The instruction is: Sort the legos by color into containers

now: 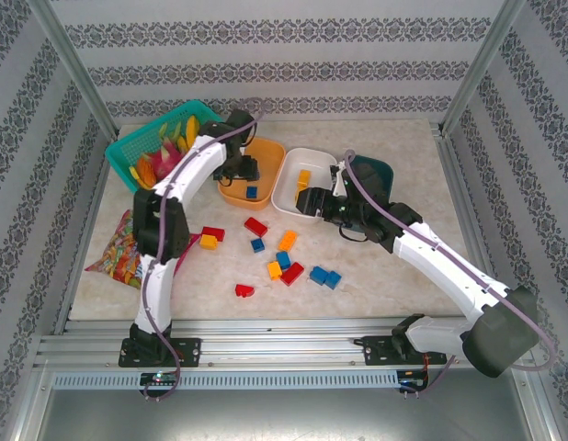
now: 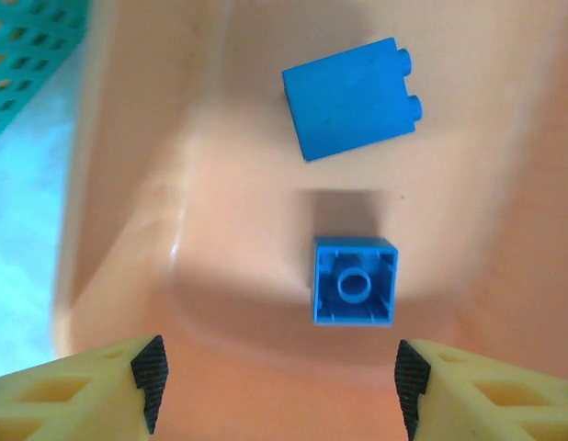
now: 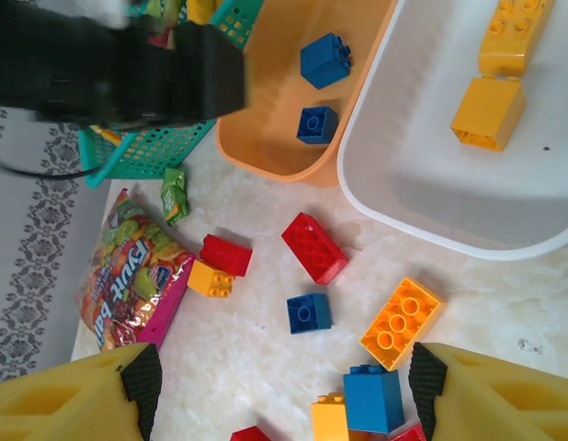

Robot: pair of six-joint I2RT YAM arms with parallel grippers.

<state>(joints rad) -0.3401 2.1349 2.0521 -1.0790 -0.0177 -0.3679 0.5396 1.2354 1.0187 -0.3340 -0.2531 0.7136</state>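
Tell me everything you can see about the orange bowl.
The orange bowl is a rounded-rectangular tub of smooth, glossy plastic, upright and open-topped. It sits on the pale table toward the back, between the teal mesh basket and the white bowl, its rim close against the white one. Inside lie two blue bricks, one on its side, one with its hollow underside up. The left gripper hangs open above it, clear of the bricks.

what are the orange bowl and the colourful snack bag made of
The orange rounded-rectangular bowl looks like smooth, semi-gloss moulded plastic, with soft highlights on its wall. The colourful snack bag seems to be glossy printed plastic film, judging by its crinkles and sheen.
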